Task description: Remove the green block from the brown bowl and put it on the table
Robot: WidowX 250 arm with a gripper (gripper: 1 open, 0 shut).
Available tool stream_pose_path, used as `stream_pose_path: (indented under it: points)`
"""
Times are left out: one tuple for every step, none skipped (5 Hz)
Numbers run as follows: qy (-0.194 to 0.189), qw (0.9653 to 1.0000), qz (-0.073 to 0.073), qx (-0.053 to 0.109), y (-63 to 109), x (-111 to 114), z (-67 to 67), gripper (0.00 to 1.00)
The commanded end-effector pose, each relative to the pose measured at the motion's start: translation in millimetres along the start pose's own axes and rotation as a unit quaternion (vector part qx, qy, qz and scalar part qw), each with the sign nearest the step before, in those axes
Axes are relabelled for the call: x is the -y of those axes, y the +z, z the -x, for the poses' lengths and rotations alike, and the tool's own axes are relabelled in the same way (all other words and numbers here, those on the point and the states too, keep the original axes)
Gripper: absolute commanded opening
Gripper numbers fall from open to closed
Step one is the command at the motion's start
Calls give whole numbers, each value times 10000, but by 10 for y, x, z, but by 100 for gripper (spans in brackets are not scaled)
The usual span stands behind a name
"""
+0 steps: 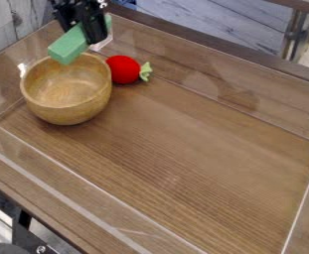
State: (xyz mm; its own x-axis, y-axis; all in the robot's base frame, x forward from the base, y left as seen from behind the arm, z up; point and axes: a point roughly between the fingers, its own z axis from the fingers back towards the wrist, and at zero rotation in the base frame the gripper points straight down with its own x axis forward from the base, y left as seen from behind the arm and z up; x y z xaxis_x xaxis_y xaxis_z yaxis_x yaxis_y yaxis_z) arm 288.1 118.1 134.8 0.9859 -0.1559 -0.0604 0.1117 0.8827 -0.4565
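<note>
Holding the green block (68,46) clamped in the jaws of the gripper (79,40), clear above the brown bowl (67,91), you are in the carry step and next need to swing over bare worktop (197,149), avoiding the strawberry toy (125,70), and lower.

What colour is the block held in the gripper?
Light green: the green block in the gripper, clearest in the camera view.
</note>
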Motion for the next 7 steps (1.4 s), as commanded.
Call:
stream_pose_path:
  points:
    - [-225, 9993, -154, 271, 171, 350, -27, 0]
    - [-406, 9989, -95, 190, 69, 604, -51, 0]
    - [-364, 9992, -54, 171, 7, 777, -49, 0]
    - [-257, 9995, -4, 181, -68, 905, -44, 0]
    - [-686, 9976, 24, -93, -265, 1104, -50, 0]
    - [-1056, 9938, -45, -346, -550, 1261, -72, 0]
    - [-1191, 9914, -91, -531, -725, 1343, -73, 0]
